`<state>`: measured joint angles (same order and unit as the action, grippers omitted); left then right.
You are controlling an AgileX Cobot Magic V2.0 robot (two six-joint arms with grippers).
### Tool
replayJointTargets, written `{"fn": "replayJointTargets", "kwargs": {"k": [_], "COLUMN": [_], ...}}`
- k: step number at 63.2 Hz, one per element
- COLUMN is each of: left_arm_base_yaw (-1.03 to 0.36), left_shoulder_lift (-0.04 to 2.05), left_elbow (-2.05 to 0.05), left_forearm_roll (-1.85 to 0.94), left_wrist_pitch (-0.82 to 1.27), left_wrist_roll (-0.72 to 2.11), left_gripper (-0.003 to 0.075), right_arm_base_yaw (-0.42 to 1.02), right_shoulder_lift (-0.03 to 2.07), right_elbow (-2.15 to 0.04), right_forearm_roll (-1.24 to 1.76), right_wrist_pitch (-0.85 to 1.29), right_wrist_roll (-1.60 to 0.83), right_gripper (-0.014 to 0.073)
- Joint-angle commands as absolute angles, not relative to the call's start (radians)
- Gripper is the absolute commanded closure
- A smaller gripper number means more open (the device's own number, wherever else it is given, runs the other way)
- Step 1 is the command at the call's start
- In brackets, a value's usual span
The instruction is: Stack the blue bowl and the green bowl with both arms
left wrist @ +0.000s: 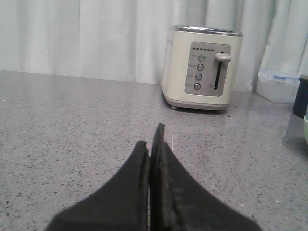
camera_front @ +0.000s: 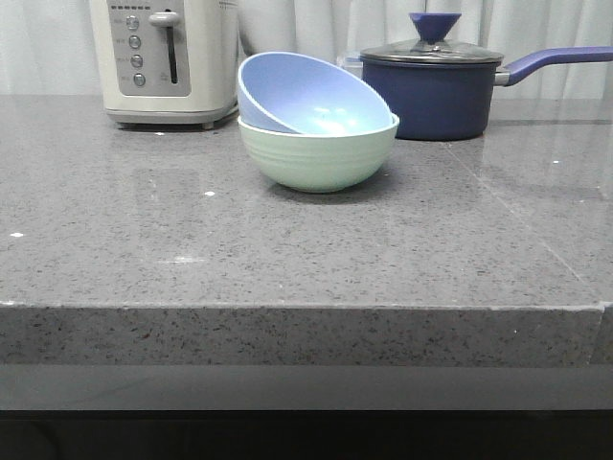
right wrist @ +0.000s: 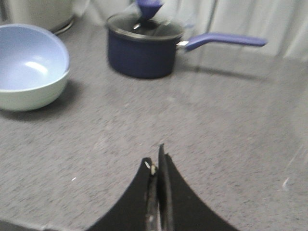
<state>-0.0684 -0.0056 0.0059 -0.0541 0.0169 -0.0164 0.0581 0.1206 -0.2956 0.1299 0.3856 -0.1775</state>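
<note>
Grey speckled stone counter [camera_front: 287, 259], pale curtains behind. Cream toaster [camera_front: 165, 59] at rear left, dark navy lidded saucepan [camera_front: 436, 88] at rear right, handle pointing right.

Blue bowl [camera_front: 306, 94] sits inside the green bowl [camera_front: 318, 153], mid-rear of the counter, between toaster and saucepan. Nesting is not flat: front view shows the blue bowl tipped, its left rim raised well above the green rim, its right side down inside. Green bowl stands upright on the counter.

Left gripper [left wrist: 151, 144]: fingers pressed together, holding nothing, low over bare counter, facing the toaster. Right gripper [right wrist: 156, 163]: fingers pressed together, nothing between them, well apart from the bowls. Neither arm appears in the front view.

Judgement: stacking step looks essentially done; both arms are clear of the work. Only open item is the tilt. If a flush stack is wanted, the next move calls for a light push down on the raised blue rim while the green bowl is steadied.

Appearance: both bowls glossy, same size. Blue is light periwinkle; green is pale mint with faint horizontal ridges outside.
</note>
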Motion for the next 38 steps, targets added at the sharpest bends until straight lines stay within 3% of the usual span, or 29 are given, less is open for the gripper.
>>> {"fn": "replayJointTargets", "kwargs": {"k": [1,18,38], "left_arm_base_yaw": [-0.071,-0.071,-0.071], "left_shoulder_lift": [-0.021,-0.021,-0.021], "left_elbow": [0.009,0.009,0.009], "left_forearm_roll": [-0.059,-0.059,-0.059], "left_wrist_pitch": [-0.056,-0.056,-0.056], "left_wrist_roll": [-0.022,-0.022,-0.022], "left_gripper": [0.074,0.074,0.074], "right_arm_base_yaw": [0.023,-0.005,0.003], "right_shoulder_lift": [0.067,-0.016,-0.031], "right_elbow": [-0.229,0.015,0.011], "right_forearm_roll": [0.123,0.124,0.124], "right_wrist_pitch": [0.185,-0.061,-0.051], "right_wrist_roll": [-0.191,-0.189,-0.189], "right_gripper": [0.0657,0.0657,0.0657]}}
